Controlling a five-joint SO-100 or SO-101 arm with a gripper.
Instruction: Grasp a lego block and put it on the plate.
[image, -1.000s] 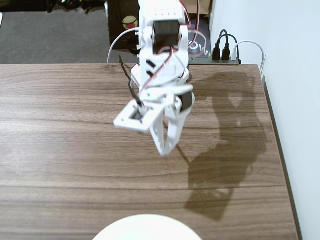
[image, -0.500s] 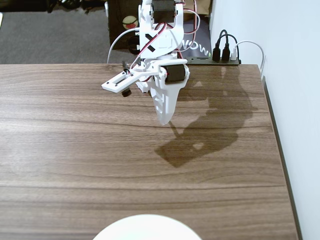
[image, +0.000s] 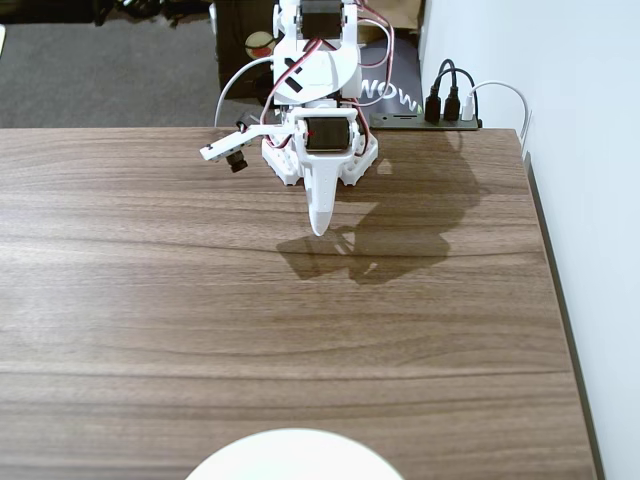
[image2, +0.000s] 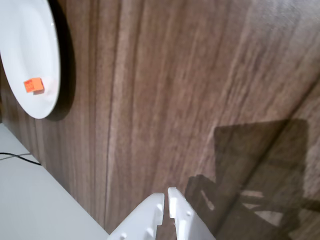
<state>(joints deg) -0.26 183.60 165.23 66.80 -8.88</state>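
Wrist view: brick (image2: 34, 85) lying on plate (image2: 27, 30) at 10 o'clock. Light, rigid, slick; best gripped across long sides. Jaws pressed together, empty.

small rectangular plastic lego block (image2: 34, 85): bright orange, lying on the plate.
large round smooth plate (image2: 30, 55): plain white, no pattern.
wooden table (image: 300, 330): dark brown, streaked lengthwise with lighter and darker grain; a grey shadow beside the fingers.
plastic fingers (image2: 166, 200): white.
arm body (image: 315, 80): white, with a black motor block and red wires.
wall beside the table (image: 590, 200): pale bluish white.
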